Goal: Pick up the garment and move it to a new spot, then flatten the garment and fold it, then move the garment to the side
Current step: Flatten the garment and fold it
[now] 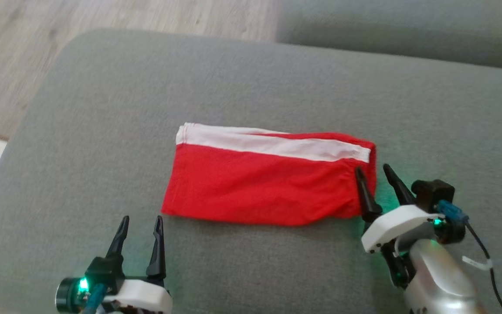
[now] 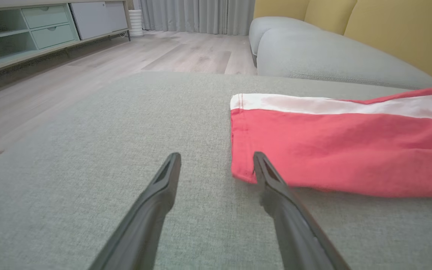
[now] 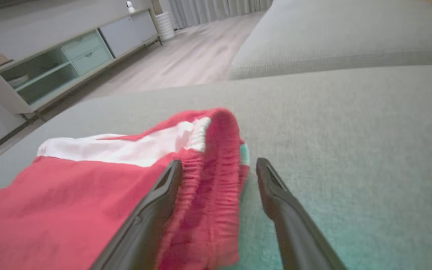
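The garment (image 1: 268, 183) is found lying crosswise — its waistband end straddled by the wide-open right gripper (image 1: 371, 168), its near corner just beside the wide-open left gripper (image 1: 142, 218).

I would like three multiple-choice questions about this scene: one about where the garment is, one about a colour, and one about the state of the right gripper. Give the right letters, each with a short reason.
1. Where does the garment lie?
A. on the wooden floor
B. on the grey cushion
C. in the shelf unit

2. What colour is the stripe along its far edge?
A. white
B. blue
C. yellow

3. How does the right gripper stand?
A. shut on the garment
B. open, far from the garment
C. open, with the garment's gathered end between its fingers

Answers:
1 B: grey fabric surrounds the garment on every side.
2 A: the band is white against the red cloth.
3 C: the right wrist view shows the fingers apart, one on each side of the gathered end.
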Controlling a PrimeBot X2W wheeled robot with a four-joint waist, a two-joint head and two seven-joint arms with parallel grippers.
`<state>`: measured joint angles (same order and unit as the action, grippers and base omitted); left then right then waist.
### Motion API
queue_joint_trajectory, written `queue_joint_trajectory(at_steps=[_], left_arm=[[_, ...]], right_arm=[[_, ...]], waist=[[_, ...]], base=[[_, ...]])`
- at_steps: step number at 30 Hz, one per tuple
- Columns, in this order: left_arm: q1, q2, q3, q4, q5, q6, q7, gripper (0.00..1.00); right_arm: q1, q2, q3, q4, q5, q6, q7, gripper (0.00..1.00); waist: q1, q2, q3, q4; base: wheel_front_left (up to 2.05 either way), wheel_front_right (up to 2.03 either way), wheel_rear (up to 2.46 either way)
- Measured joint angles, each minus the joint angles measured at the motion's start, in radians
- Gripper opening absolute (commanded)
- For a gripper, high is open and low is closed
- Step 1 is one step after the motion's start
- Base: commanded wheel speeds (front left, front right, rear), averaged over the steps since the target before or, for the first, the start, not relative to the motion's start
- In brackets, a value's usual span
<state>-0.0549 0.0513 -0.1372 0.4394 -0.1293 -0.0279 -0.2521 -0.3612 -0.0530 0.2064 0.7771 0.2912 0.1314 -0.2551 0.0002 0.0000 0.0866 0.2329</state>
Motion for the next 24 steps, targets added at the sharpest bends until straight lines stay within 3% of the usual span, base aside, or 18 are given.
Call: queue_joint_trajectory(at_steps=[7,9,10,12,14,15,20,24], left_arm=[[-0.017,-0.001,-0.018,-0.002,-0.02,0.0,0.0,1.0],[-0.027,-0.001,-0.026,-0.004,-0.021,0.0,0.0,1.0],[-0.031,-0.002,-0.03,-0.007,-0.026,0.0,0.0,1.0],[-0.036,-0.003,-0.04,-0.008,-0.036,0.001,0.0,1.0],[-0.043,-0.003,-0.054,-0.008,-0.038,0.001,0.0,1.0],[-0.045,-0.003,-0.057,-0.008,-0.038,0.001,0.0,1.0],[-0.046,-0.004,-0.059,-0.008,-0.038,0.001,0.0,1.0],[-0.048,-0.004,-0.054,-0.008,-0.036,0.001,0.0,1.0]], right_arm=[[-0.009,-0.001,0.008,0.082,0.075,0.0,0.0,1.0],[-0.022,-0.003,0.034,0.083,0.133,0.0,-0.001,0.89],[-0.034,-0.006,0.052,0.085,0.145,0.0,-0.001,0.81],[-0.058,-0.011,0.085,0.088,0.196,0.0,-0.001,0.49],[-0.073,-0.015,0.121,0.094,0.238,0.0,-0.001,0.26],[-0.079,-0.015,0.135,0.099,0.261,0.0,-0.002,0.0],[-0.108,-0.016,0.144,0.117,0.305,0.0,-0.008,0.0],[-0.107,0.004,0.077,0.115,0.301,0.0,-0.007,0.0]], waist=[[0.0,0.0,0.061,0.027],[-0.0001,0.0,0.073,0.026],[-0.0001,0.0,0.079,0.025],[0.0,0.0,0.09,0.019],[0.0,0.0,0.097,0.014],[-0.0001,0.0,0.1,0.012],[-0.0001,0.0,0.107,0.0],[-0.0001,0.0,0.099,-0.019]], base=[[0.0,0.0,0.0],[0.0,0.0,0.0],[0.0,0.0,0.0],[0.0,0.0,0.0],[0.0,0.0,0.0],[0.0,0.0,0.0],[0.0,0.0,0.0],[0.0,0.0,0.0]])
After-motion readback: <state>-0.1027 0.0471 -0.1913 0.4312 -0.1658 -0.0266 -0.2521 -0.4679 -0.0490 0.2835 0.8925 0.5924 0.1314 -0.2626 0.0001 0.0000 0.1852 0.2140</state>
